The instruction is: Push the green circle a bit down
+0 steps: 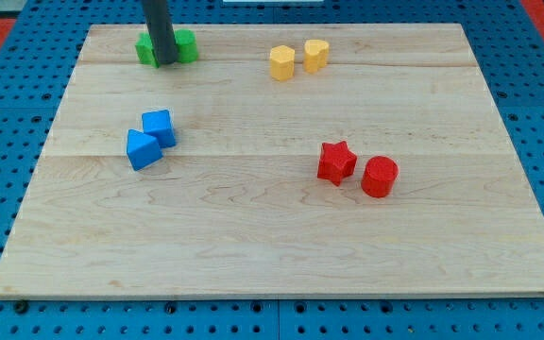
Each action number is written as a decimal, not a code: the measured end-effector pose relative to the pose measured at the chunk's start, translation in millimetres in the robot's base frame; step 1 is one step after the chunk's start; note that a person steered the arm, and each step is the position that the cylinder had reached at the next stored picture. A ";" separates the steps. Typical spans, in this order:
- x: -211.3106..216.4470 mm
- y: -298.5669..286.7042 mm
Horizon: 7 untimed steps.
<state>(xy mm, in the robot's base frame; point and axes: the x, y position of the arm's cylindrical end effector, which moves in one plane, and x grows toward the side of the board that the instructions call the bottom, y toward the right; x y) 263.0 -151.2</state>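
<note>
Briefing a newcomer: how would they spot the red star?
On the wooden board, look right of centre, where two red blocks sit side by side. The red star is the left one, with points; its neighbour, the red cylinder, is round.

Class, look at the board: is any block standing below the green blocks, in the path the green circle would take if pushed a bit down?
Nothing visible does. Below the green blocks lies bare board; the blue blocks sit much lower. My tip rests between the green pieces.

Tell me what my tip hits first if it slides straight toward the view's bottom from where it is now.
Probably nothing at first: my tip sits between the two green blocks. Farther down, the blue blocks lie close to that line, and it may clip the upper one.
</note>
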 end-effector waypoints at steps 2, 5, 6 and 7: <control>-0.2 0.0; 17.7 11.3; 19.0 41.6; 19.0 72.0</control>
<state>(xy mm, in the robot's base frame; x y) 282.0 -79.1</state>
